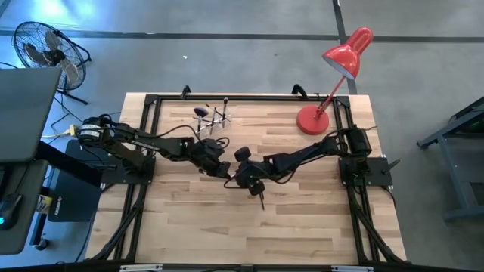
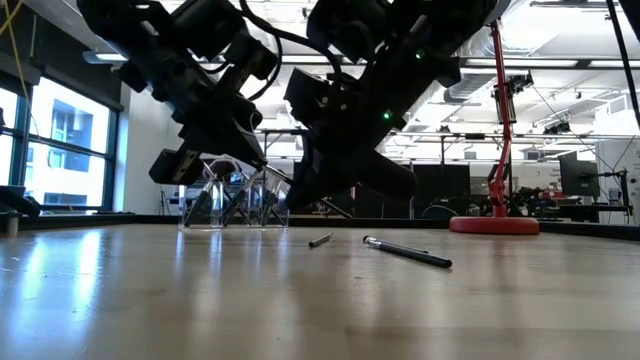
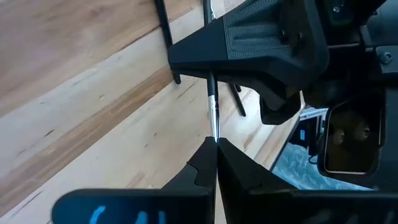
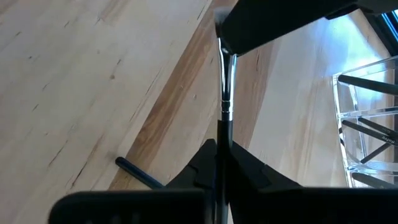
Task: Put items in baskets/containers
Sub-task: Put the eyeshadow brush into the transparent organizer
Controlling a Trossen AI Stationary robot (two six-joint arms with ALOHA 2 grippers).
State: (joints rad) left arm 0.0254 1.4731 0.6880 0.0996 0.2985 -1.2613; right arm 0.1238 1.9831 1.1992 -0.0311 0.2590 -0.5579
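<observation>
While both arms reach to mid-table, left tool and right tool clamp one brush.

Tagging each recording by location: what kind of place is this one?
Probably an open lab or workshop: a bare concrete floor, a standing fan, and exposed ceiling lights and workstations behind the wooden table.

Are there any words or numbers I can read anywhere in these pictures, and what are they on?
No words or numbers can be read anywhere.
Blue marks on the left gripper body at the edge of its wrist view: too blurred to read.
Screens in the room behind the table in the low view: too small to read.
The brush, the clear holder and the red lamp carry no writing that shows.
</observation>
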